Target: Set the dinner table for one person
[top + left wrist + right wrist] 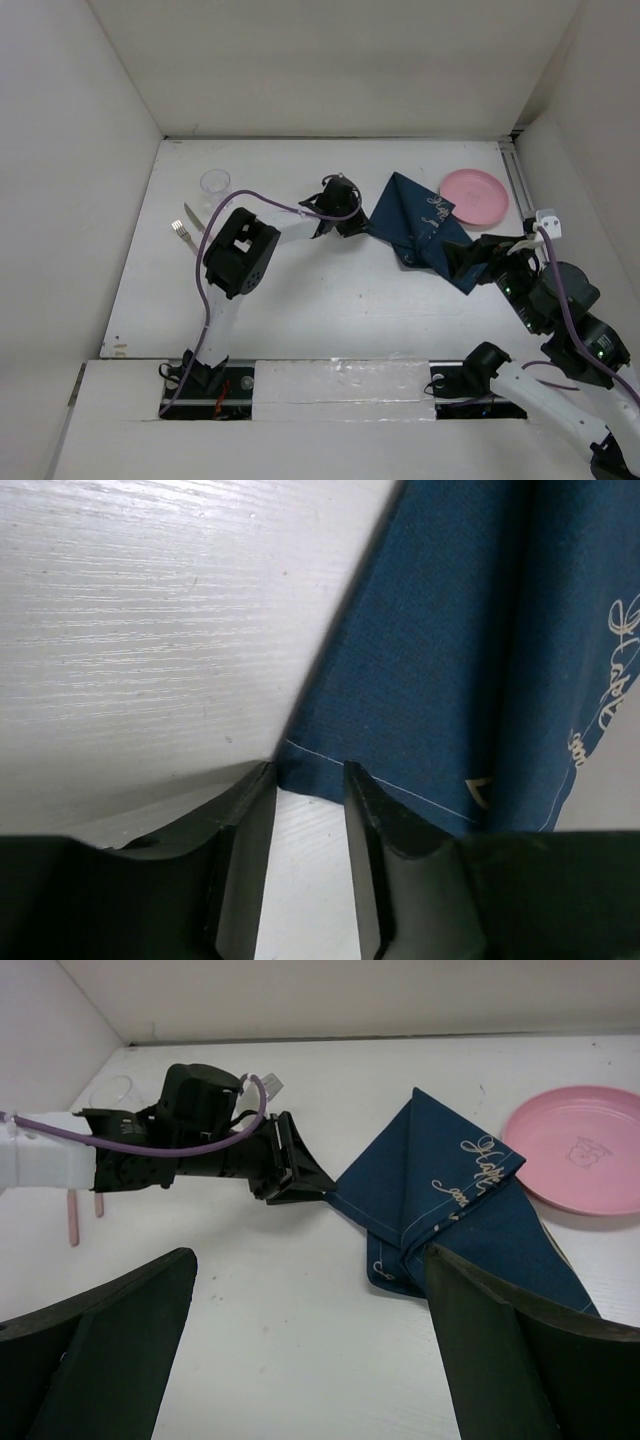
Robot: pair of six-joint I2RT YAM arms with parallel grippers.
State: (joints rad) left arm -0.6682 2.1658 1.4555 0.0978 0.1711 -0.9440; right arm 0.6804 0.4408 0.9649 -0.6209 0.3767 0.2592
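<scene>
On the dinner table (330, 300), left gripper (307, 768) jaws stand narrowly apart at the navy placemat (450, 660) corner, shown by its wrist view; right gripper (308, 1260) gapes wide.

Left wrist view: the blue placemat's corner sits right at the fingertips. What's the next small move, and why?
Probably nudge the left gripper forward slightly and close on the placemat corner. Its jaws stand slightly apart with bare dinner table showing between them, so the cloth isn't gripped yet, and the mat lies folded, needing to be spread.
</scene>
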